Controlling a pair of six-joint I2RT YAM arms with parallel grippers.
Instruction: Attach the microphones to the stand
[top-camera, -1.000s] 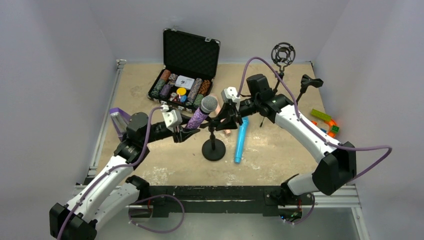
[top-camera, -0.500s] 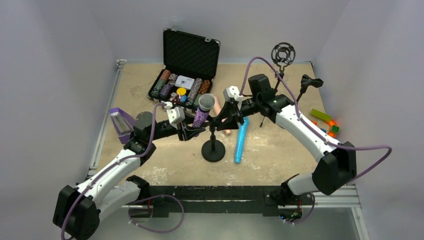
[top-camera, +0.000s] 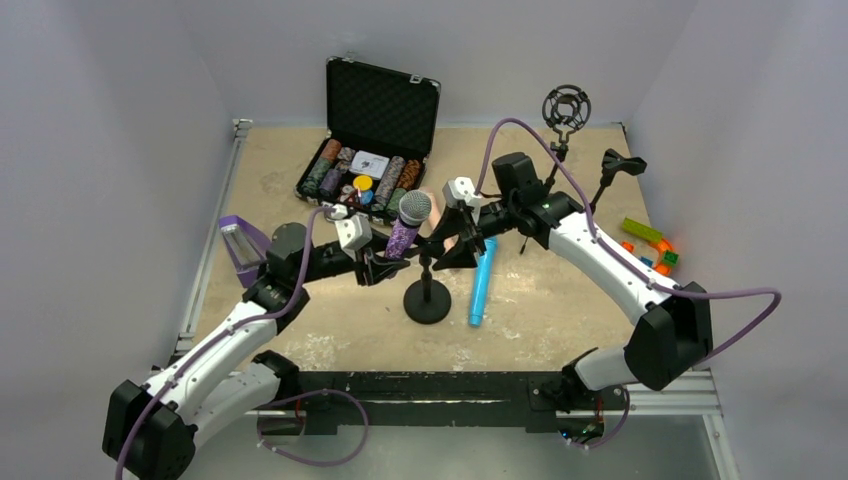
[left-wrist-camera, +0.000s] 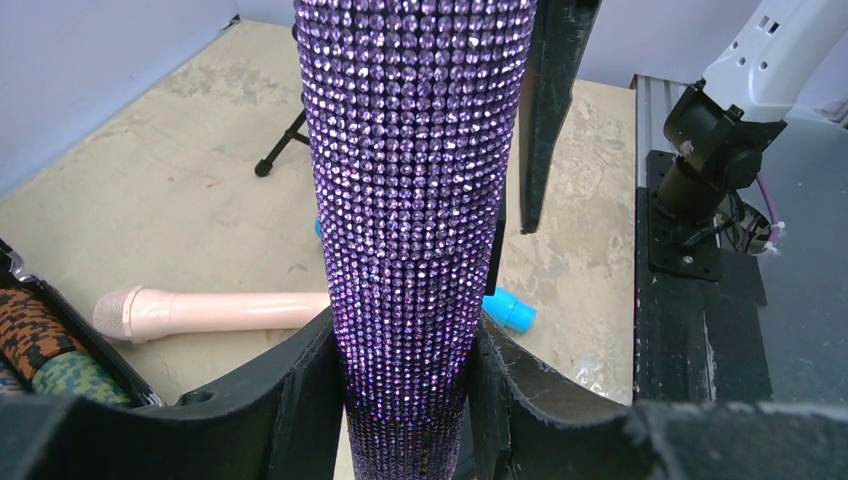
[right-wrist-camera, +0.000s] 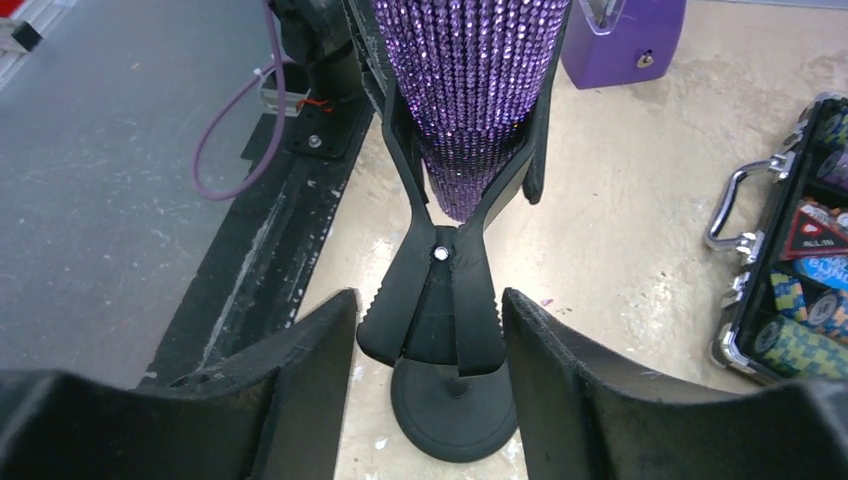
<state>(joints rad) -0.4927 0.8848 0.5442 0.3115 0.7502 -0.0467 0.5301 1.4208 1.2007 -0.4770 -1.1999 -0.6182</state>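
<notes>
While the left gripper (left-wrist-camera: 410, 390) is clamping the purple microphone (top-camera: 405, 228) around its glittery shaft, the microphone is standing close to upright, head up. Its tapered tail is not yet between the two prongs of the clip (right-wrist-camera: 440, 290) on top of the stand (top-camera: 427, 303). The right gripper (right-wrist-camera: 428, 312) is reaching in from the opposite side, its fingers spread wide and straddling the clip's lower levers. Whether they are brushing those levers or standing just clear cannot be told from the wrist view. The relation that matters is vertical: the microphone's long axis is running down beside the clip, left of the stand. The left arm, being the one holding it, probably needs to bring it between the prongs before letting go. The pink microphone (left-wrist-camera: 220, 310) and the blue microphone (top-camera: 481, 285) are lying on the table (top-camera: 560, 310) close by the stand, on the right arm's side.
</notes>
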